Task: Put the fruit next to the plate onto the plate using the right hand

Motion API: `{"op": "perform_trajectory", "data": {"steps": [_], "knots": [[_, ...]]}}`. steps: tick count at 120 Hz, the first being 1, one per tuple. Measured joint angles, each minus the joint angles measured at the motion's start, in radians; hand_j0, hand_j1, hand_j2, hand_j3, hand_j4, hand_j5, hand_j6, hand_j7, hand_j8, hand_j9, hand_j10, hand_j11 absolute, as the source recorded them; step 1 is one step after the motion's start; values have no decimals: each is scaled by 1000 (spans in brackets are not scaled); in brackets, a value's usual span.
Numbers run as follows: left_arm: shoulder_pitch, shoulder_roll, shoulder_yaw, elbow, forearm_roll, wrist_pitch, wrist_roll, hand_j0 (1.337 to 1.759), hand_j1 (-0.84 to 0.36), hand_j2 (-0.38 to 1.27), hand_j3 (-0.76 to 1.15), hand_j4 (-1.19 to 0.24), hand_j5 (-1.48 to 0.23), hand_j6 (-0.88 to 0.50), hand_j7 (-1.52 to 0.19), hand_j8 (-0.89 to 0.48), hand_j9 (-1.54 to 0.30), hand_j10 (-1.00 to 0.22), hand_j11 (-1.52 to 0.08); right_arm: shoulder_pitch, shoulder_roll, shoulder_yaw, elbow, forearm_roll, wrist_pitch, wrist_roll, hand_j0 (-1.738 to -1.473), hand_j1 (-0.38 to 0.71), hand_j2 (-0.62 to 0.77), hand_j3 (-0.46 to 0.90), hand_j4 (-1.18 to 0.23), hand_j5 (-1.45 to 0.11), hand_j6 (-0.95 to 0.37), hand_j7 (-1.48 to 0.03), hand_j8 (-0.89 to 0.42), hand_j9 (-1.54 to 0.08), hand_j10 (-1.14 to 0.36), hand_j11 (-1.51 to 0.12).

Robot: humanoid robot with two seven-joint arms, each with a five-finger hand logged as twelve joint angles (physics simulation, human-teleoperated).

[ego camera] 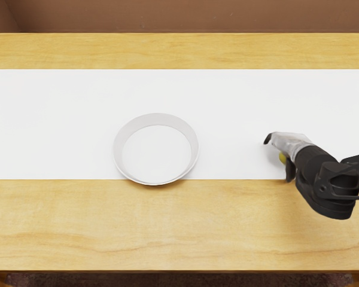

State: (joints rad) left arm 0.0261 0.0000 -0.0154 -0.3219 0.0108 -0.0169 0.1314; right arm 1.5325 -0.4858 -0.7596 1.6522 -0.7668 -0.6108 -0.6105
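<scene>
A white plate [155, 149] with a raised rim sits on the white runner, left of centre, with nothing in it. My right hand [284, 154] comes in from the right edge and lies over a small yellow fruit [282, 158], of which only a sliver shows under the fingers. The fingers curl down around it, well to the right of the plate. I cannot tell whether the fruit is lifted or still resting on the runner.
A wide white runner [60, 119] crosses the wooden table [167, 227]. The dark forearm [332, 182] slants in at the lower right. Bare wood lies along the front and back of the table.
</scene>
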Motion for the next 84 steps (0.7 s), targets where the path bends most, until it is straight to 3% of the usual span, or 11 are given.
{"op": "perform_trajectory", "data": {"steps": [38, 74, 84], "knots": [[0, 0, 0, 0, 0, 0, 0, 1658, 349, 0, 0, 0, 0, 0, 0, 0, 0, 0, 0, 8, -50, 3, 5, 1, 0, 0, -1653, 3, -73, 0, -303, -391, -300, -389, -303, -391, -302, -391], [0, 0, 0, 0, 0, 0, 0, 1658, 349, 0, 0, 0, 0, 0, 0, 0, 0, 0, 0, 6, -60, 6, 2, 3, 0, 0, -1657, 198, -94, 0, -459, -596, -455, -595, -429, -596, -459, -596], [0, 0, 0, 0, 0, 0, 0, 1658, 349, 0, 0, 0, 0, 0, 0, 0, 0, 0, 0, 5, -64, 10, 1, 3, 1, 0, -1656, 224, -32, 0, -500, -659, -453, -654, -415, -658, -501, -658]]}}
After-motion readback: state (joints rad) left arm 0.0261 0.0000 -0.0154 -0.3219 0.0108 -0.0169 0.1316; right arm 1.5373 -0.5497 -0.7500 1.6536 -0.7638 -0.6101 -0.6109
